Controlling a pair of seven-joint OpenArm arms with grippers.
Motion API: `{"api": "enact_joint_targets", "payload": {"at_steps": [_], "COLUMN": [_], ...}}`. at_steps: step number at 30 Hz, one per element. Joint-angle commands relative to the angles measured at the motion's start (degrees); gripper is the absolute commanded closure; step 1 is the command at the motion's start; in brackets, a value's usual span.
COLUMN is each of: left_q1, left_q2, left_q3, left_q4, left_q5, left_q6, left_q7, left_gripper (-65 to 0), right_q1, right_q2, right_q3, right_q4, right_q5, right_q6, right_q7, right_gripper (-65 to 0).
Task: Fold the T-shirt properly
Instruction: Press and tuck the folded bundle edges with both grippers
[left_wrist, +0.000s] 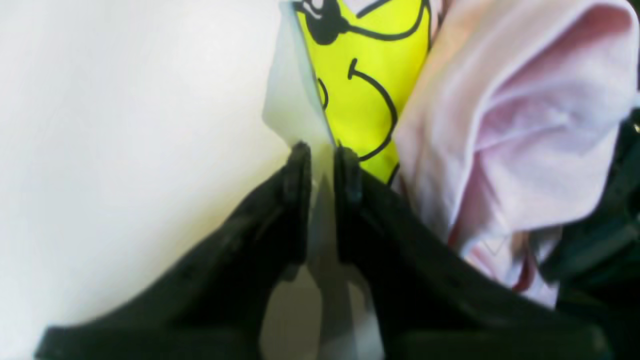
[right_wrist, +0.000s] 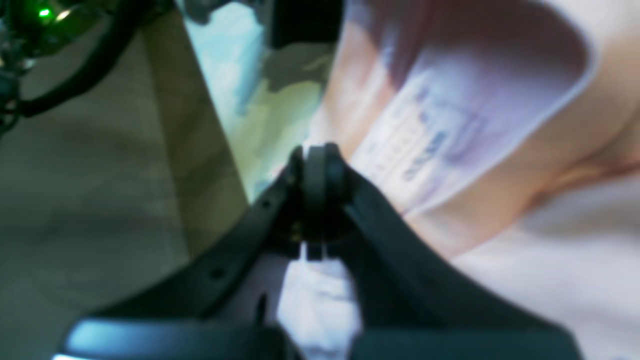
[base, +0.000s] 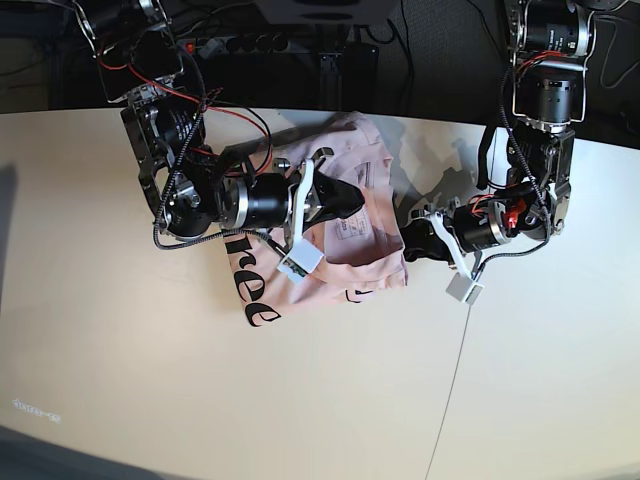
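The pale pink T-shirt (base: 345, 250) lies bunched at the table's middle, with black lettering (base: 255, 290) at its lower left. My right gripper (base: 352, 200) sits over its upper part. In the right wrist view that gripper (right_wrist: 317, 162) is shut, pale cloth (right_wrist: 315, 295) pinched behind its tips, beside the neck label print (right_wrist: 425, 145). My left gripper (base: 408, 245) is at the shirt's right edge. Its fingers (left_wrist: 300, 170) stand narrowly apart on a thin fabric edge (left_wrist: 292, 100), next to the yellow-black graphic (left_wrist: 367, 75) and folds of pink cloth (left_wrist: 530, 130).
The tan table (base: 150, 380) spreads around the shirt, with a thin seam line (base: 450, 390) running down the right half. Cables and a power strip (base: 250, 45) sit along the dark back edge. Both arm bases (base: 545, 90) stand at the back corners.
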Motion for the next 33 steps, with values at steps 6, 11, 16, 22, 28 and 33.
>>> {"api": "enact_joint_targets", "payload": {"at_steps": [6, 11, 16, 22, 28, 33], "left_q1": [0.6, 0.7, 0.7, 4.7, 11.5, 16.6], "left_q2": [-1.9, -2.7, -2.7, -3.4, -3.1, -3.1], "left_q3": [-0.2, -6.6, -16.9, -19.3, -17.0, -11.4], "left_q4": [-0.3, 1.6, 5.8, 12.4, 24.0, 32.9], "left_q5": [-1.0, -1.3, -7.2, -13.7, -14.4, -13.0], "left_q6": [1.3, 1.3, 1.3, 1.3, 1.3, 1.3], "left_q7": [2.7, 3.2, 10.4, 13.8, 13.6, 13.3], "left_gripper": [-12.3, -12.3, -12.3, -12.3, -12.0, -12.0], "right_q1": [6.2, 10.4, 12.1, 16.5, 22.4, 24.2], "right_q2": [0.0, -0.1, -3.0, -6.0, -4.9, -3.3], "right_q3": [1.4, 1.4, 1.4, 1.4, 3.8, 6.3], "right_q4": [0.9, 0.9, -3.3, -15.7, -22.4, -22.6], "right_q5": [-5.6, -8.9, -14.1, -20.2, -20.9, -20.9], "right_q6": [1.8, 1.7, 1.7, 1.7, 1.7, 1.7], "right_q7": [4.6, 6.9, 9.5, 13.7, 14.8, 14.6], "right_gripper": [0.0, 0.0, 0.0, 0.0, 0.0, 0.0]}}
